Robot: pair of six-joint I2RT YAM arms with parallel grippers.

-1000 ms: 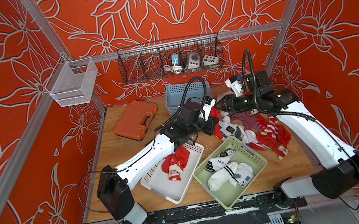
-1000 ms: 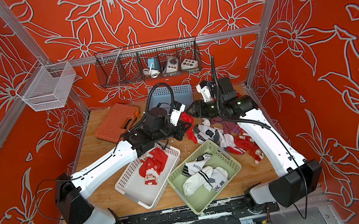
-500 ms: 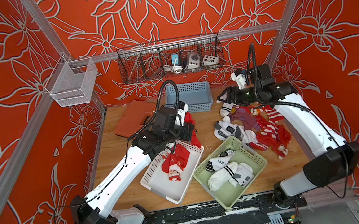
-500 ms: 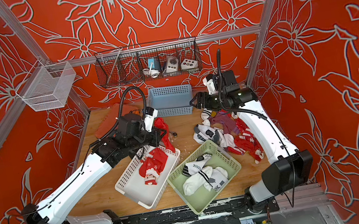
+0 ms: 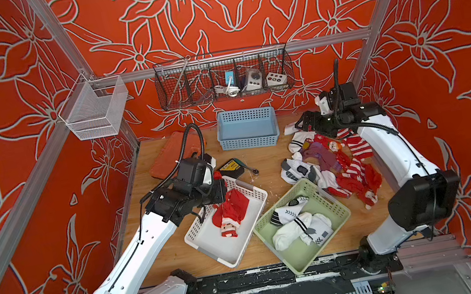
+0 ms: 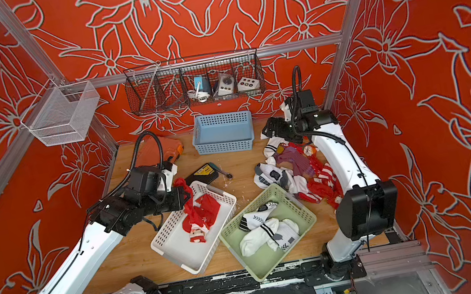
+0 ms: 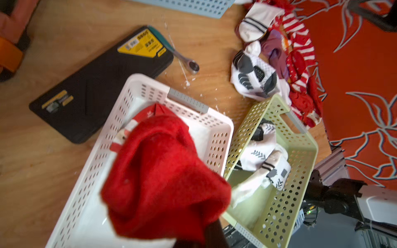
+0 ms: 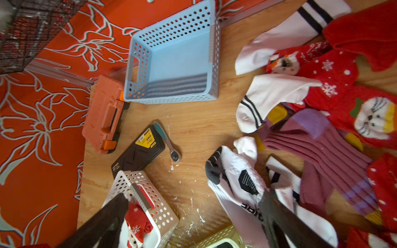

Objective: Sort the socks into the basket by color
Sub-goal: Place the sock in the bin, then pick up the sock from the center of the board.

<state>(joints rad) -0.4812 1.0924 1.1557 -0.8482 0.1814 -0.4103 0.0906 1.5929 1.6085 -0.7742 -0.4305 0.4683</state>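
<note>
In both top views the left pincer (image 5: 221,188) (image 6: 184,196) was pressed together on a red sock (image 5: 217,175) (image 6: 184,187). The sock hung from it over the rim of the white basket (image 5: 264,196) (image 6: 232,199), at the corner nearest the black case (image 5: 231,167). The left wrist view hid that grip. There the red sock (image 7: 163,171) filled the foreground as a plain, fuzzy, blurred fold above the white basket (image 7: 219,137).

A red snowman sock (image 5: 230,215) lay inside the white basket. The green basket (image 5: 337,202), just beside it, held white socks (image 5: 297,225) with black stripes and grey chevrons.

Only the right wrist view showed the right pincer (image 8: 194,195) spread wide. One of its dark fingers (image 8: 103,221) was over the white basket's edge and the other was over a white sock. In the top views the right pincer (image 5: 302,123) (image 6: 270,130) was a dark shape over the far end of the pile (image 5: 332,166), and its gap could not be judged.

That pile of loose socks lay on the table (image 5: 266,162), on the robot's right. The top views showed it as mixed red, white and purple. The right wrist view gave the detail:
- white socks with paired black stripes (image 8: 268,96)
- a red sock with snowflakes and a snowman face (image 8: 335,101)
- a ribbed purple sock (image 8: 318,146) with lilac bands and yellow patches

The blue basket (image 8: 178,62) stood apart from the pile, near the back wall.
</note>
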